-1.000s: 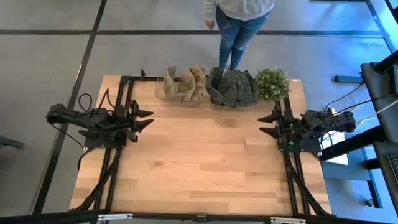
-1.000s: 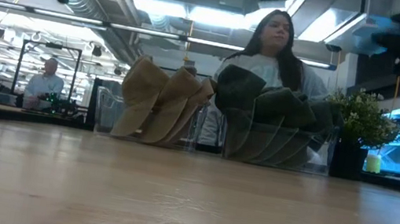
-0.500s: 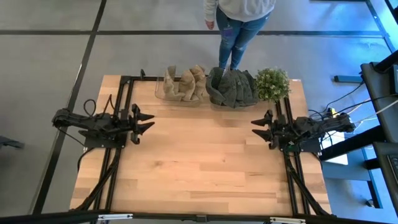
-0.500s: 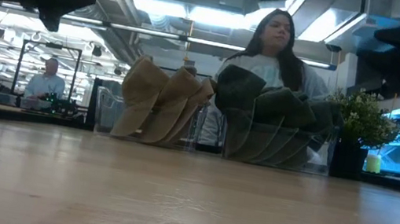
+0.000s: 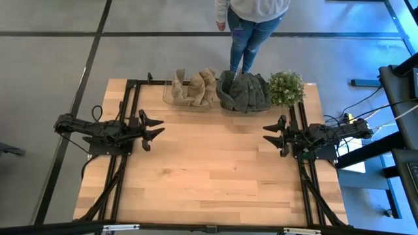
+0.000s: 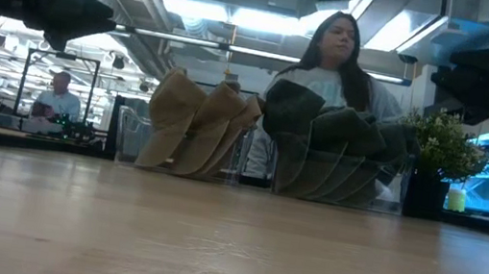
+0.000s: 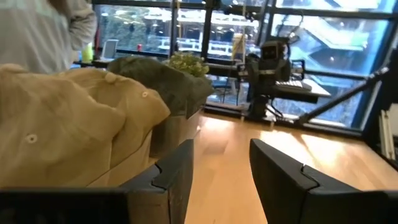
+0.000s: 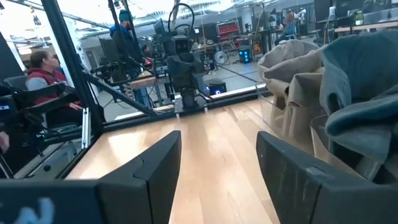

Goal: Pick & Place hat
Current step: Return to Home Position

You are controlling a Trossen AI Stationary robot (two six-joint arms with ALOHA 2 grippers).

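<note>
- High view shows the table (image 5: 209, 171) with its whole wooden middle and near edge free. Every loose thing stands along the far edge.
- On the left side, the left gripper (image 5: 157, 126) hangs above the wood just inside the left frame (image 5: 126, 104) and points toward the centre. Its two fingers are spread and hold nothing.
- On the right side, the right gripper (image 5: 269, 132) mirrors it just inside the right frame (image 5: 304, 189). Its fingers are also spread and empty.
- The two grippers are well apart, with a broad stretch of open wood between them.
- Both sit nearer the far edge than the near edge, yet clear of the bins.
- Two transparent bins stand side by side at the middle of the far edge.
- The left bin (image 6: 128, 134) holds the brown caps (image 5: 196, 88).
- The right bin (image 6: 389, 194) holds the dark caps (image 5: 247, 91).
- Three brown caps can be counted, standing on edge in a row and rising above the bin's rim.
- The dark caps are packed tight. The low view shows about four folds, but the exact number cannot be told.
- One potted plant (image 5: 286, 88) stands just beside the right bin, near the far right corner.
- One person (image 5: 251, 26) stands on the floor just beyond the far edge, behind the bins.
</note>
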